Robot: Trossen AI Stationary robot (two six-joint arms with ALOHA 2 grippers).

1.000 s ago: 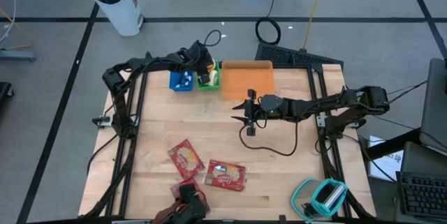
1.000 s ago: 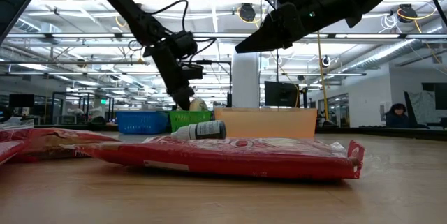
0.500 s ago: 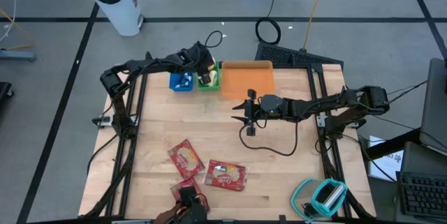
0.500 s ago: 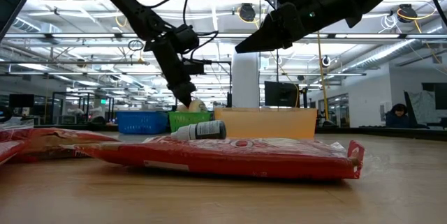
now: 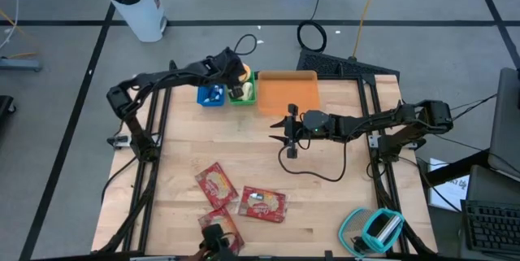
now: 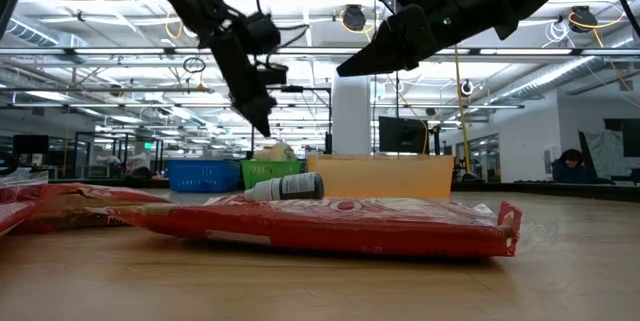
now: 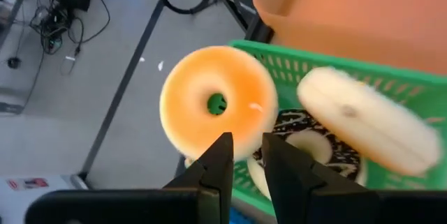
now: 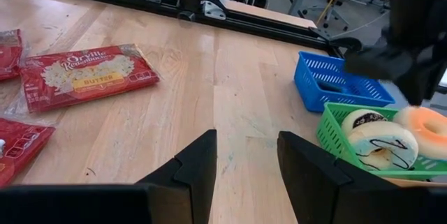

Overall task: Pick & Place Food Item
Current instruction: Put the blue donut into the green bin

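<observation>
Wooden tabletop (image 5: 244, 155) below; green slotted plastic basket (image 5: 243, 92) at upper centre of the high view. Left gripper (image 7: 241, 155), fingers nearly closed but empty above orange-glazed ring doughnut (image 7: 213, 103), just above basket. Best lifted straight, grip steady, clear of rim. Right gripper (image 5: 283, 130) mid-frame, fingers parted, empty.

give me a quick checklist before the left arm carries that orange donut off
1. Left claw shut on the orange donut: no.
2. Donut lifted out of the green basket: no.
3. Other donuts left in the basket: ok.
4. Right claw open, waiting mid-table away from the left arm: ok.
5. Orange bin beside the basket unobstructed: ok.
6. Firmness of the grip on the donut's edge: no grip yet.
</observation>
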